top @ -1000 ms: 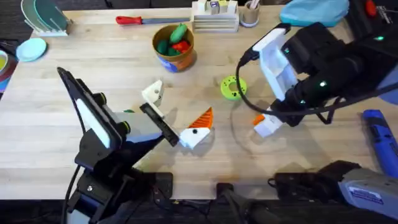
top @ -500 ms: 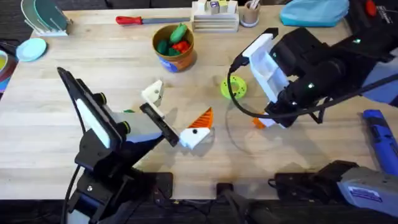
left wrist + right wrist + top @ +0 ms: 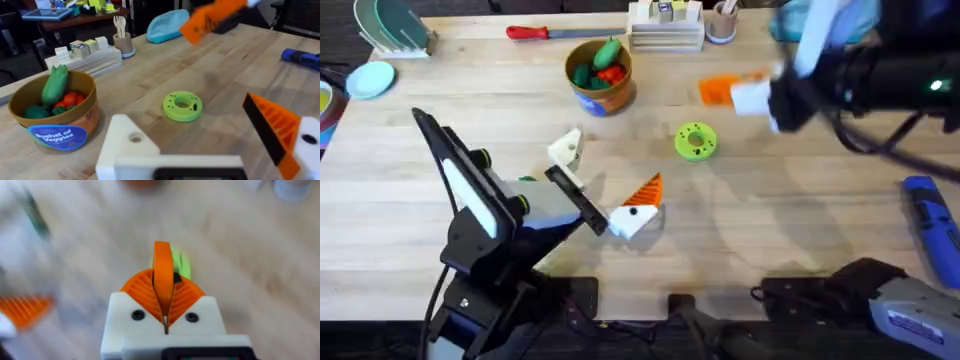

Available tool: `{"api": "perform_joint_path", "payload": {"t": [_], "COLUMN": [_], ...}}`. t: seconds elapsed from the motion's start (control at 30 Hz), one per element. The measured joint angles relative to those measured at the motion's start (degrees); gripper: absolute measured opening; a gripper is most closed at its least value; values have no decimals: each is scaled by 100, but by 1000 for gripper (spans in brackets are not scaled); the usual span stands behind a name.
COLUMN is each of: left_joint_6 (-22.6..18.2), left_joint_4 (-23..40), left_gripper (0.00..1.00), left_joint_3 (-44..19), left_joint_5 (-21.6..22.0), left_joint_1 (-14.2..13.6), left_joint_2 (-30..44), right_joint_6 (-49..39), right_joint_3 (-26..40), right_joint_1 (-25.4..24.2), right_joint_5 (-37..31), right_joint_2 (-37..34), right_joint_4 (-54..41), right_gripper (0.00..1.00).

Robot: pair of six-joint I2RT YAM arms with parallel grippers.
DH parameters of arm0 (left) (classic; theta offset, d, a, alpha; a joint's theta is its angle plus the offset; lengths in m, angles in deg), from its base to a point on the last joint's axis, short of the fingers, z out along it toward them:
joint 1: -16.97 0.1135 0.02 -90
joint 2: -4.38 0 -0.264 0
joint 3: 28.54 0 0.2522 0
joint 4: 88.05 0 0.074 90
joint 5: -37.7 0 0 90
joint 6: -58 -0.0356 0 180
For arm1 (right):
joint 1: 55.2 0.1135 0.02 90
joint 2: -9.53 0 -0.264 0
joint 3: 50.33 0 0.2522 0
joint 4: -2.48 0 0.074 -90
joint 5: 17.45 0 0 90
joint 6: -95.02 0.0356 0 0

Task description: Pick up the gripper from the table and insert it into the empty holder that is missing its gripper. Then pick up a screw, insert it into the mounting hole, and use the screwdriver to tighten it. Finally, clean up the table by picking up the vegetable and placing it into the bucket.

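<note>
Pinching the gripper (image 3: 162, 280) between closed pads, the right gripper (image 3: 745, 93) hangs above open tabletop (image 3: 800, 230) — beyond the green ring disc (image 3: 695, 140).

"Bushel of Veggies" is printed in white on the blue label of the bucket (image 3: 59, 117); nothing else is readable.

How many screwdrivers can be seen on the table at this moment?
2. The red-handled screwdriver lies at the table's far edge, beyond the bucket. The blue screwdriver lies near the right edge. Another may be hidden under the right arm.
</note>
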Motion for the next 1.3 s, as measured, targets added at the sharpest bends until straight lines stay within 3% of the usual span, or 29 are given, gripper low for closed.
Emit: {"api": "perform_joint_path", "payload": {"t": [0.07,0.17,0.43,0.7,0.9,1.3], "left_joint_6": [0,0,2,2,2,46], "left_joint_4": [0,0,0,-5,-7,-4], "left_gripper": [993,992,993,993,992,992], "left_joint_3": [0,0,0,0,0,0], "left_joint_5": [0,0,-70,-565,-717,-805], "left_joint_1": [0,0,0,0,0,22], "left_joint_2": [-2,-2,0,-1,-2,0], "right_joint_6": [518,1399,2817,3228,3278,3310], "right_joint_3": [-120,-353,-581,-588,-588,-588], "right_joint_1": [-83,-87,-90,38,123,345], "right_joint_5": [472,1020,3279,5271,5866,6067], "right_joint_2": [22,-253,-1809,-2502,-2594,-2889], "right_joint_4": [1030,1698,2291,2713,2735,2898], "right_gripper": [8,8,8,8,8,8]}}
